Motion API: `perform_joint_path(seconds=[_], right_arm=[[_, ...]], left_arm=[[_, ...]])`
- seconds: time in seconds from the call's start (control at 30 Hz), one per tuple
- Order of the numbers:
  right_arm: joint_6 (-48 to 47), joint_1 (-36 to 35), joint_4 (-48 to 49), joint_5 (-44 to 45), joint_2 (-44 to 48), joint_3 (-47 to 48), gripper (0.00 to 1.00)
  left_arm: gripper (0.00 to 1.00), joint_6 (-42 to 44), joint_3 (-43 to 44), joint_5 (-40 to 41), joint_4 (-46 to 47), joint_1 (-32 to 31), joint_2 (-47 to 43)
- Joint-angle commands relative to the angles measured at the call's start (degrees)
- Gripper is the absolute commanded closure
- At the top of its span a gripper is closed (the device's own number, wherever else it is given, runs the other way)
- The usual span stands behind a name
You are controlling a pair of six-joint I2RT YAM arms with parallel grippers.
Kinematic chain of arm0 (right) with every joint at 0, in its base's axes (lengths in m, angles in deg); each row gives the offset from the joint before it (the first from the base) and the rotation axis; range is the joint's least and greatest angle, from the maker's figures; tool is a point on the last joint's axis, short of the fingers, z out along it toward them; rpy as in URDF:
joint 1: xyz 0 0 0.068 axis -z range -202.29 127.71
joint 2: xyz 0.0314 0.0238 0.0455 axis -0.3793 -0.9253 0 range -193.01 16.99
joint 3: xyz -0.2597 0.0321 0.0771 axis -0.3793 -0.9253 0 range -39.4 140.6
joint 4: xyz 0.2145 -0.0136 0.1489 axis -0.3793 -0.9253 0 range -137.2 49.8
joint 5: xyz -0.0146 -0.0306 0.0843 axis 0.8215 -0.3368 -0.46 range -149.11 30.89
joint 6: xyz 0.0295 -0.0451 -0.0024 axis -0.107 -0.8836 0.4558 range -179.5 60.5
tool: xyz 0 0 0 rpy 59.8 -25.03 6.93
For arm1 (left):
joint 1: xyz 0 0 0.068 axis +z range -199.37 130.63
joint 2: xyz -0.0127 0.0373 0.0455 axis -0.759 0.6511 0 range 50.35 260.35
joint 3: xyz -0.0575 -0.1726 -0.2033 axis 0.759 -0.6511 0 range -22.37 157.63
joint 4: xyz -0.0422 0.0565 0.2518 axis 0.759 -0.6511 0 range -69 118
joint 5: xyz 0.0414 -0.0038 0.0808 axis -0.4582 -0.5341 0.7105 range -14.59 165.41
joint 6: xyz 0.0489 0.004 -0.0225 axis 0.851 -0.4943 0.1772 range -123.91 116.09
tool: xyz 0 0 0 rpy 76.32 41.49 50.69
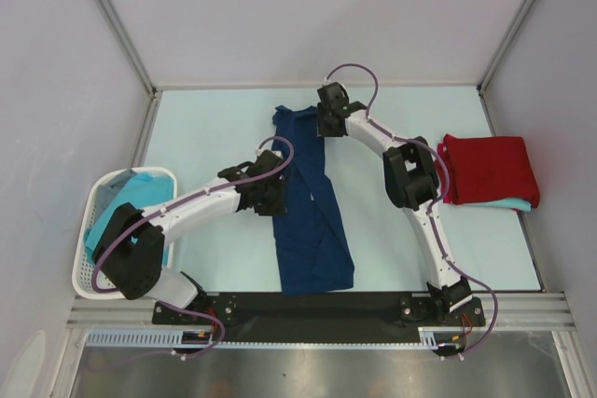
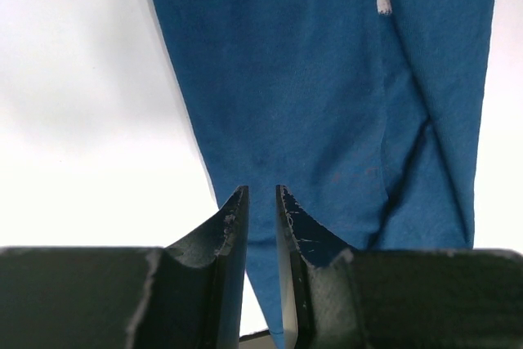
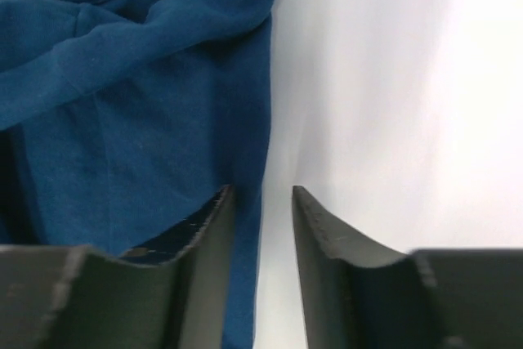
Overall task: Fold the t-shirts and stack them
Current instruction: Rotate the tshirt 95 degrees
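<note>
A navy blue t-shirt lies folded into a long strip down the middle of the table. My left gripper is at its left edge, halfway along. In the left wrist view the left gripper has its jaws nearly together, with the shirt's blue cloth running between them. My right gripper sits at the strip's far right corner. In the right wrist view the right gripper has its jaws apart astride the shirt's right edge, with bare table showing between them. A folded red t-shirt rests on a turquoise one at the right.
A white perforated basket stands at the near left and holds turquoise t-shirts; my left arm reaches over it. Grey walls close in the table on the left, far and right sides. A black rail runs along the near edge.
</note>
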Motion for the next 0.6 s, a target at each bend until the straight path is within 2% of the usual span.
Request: perform_joint_path(seconds=[0.0,0.03,0.2,0.27,0.47,0.57], right_arm=[[0.3,0.0,0.8,-1.0,-1.1,2.4,0.64],[0.3,-0.1,0.8,-1.2,-1.2,2.5,0.67],[0.6,0.0,0.8,-1.9,-1.3,2.5,0.69],[0.6,0.0,0.7,-2.2,-1.3,2.5,0.72],[0.6,0.0,0.6,-2.5,-1.3,1.8,0.87],[0.5,0.1,0.4,-2.1,-1.1,1.7,1.00]], left_arm=[[0.76,-0.9,0.0,0.8,-0.2,-0.6,-0.8],[0.76,-0.9,0.0,0.8,-0.2,-0.6,-0.8],[0.76,-0.8,0.1,0.8,-0.2,-0.7,-0.6],[0.76,-0.8,0.1,0.7,-0.2,-0.7,-0.5],[0.76,-0.3,0.1,0.7,-0.2,-0.8,-0.1],[0.76,-0.2,0.3,0.6,-0.1,-0.8,0.0]])
